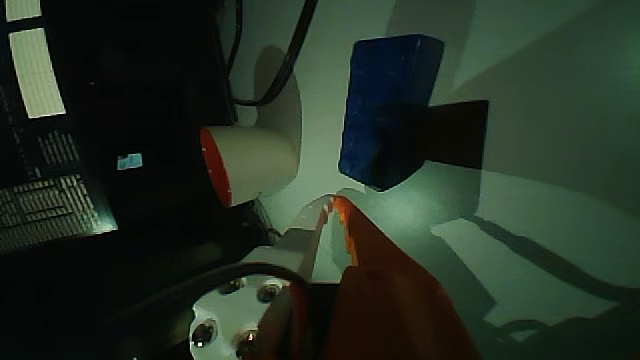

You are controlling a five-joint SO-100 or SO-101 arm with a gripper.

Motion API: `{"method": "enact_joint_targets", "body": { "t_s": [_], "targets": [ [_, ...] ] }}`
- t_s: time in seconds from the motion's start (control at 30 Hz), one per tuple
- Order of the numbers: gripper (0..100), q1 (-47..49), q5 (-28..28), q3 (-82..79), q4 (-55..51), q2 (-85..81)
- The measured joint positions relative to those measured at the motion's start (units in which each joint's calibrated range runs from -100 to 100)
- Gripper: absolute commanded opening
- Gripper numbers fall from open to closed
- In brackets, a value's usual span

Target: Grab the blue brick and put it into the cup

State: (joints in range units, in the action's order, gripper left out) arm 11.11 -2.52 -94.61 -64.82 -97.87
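A single wrist view rides on the arm and looks along the orange fingers (345,225), which enter from the bottom edge. It faces down onto the pale surface (540,110) at close range, with a dark area filling the left of the picture.

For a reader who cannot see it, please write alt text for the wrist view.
A blue brick rests on a white table, just beyond the closed orange gripper, which enters from the bottom. A white cup with an orange rim stands left of the brick, beside a black cable and dark equipment.
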Motion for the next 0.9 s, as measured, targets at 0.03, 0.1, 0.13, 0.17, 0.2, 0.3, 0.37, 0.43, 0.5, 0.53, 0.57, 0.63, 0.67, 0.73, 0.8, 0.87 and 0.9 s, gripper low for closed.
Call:
{"method": "enact_joint_targets", "body": {
  "t_s": [0.03, 0.1, 0.13, 0.17, 0.2, 0.3, 0.37, 0.43, 0.5, 0.53, 0.57, 0.63, 0.67, 0.73, 0.8, 0.87, 0.9],
  "targets": [
    [0, -0.9, -1.0, 0.0, 0.3, 0.0],
    [0, -2.1, -1.7, 0.7, 0.2, 0.0],
    [0, -2.1, -1.8, 1.4, -0.6, 0.0],
    [0, -2.1, -1.9, 2.6, -1.4, 0.2],
    [0, -2.3, -1.9, 4.1, -2.0, 1.1],
    [0, -2.9, -2.1, 10.2, -0.6, 12.4],
    [0, -4.1, -3.3, 15.8, 0.6, 23.7],
    [0, -4.7, -5.2, 22.7, 0.7, 36.3],
    [0, -6.1, -7.2, 30.9, -3.2, 48.4],
    [0, -8.1, -8.2, 35.1, -5.9, 54.0],
    [0, -9.2, -9.2, 39.3, -8.3, 58.7],
    [2, -11.4, -11.0, 44.1, -10.7, 64.8],
    [4, -13.0, -11.9, 45.1, -11.7, 65.8],
    [8, -14.3, -13.5, 45.8, -12.4, 66.0],
    [13, -15.3, -14.4, 46.6, -13.1, 66.0],
    [20, -16.7, -15.3, 46.7, -14.0, 66.0],
    [22, -16.8, -15.8, 46.7, -14.5, 66.0]
  ]
}}
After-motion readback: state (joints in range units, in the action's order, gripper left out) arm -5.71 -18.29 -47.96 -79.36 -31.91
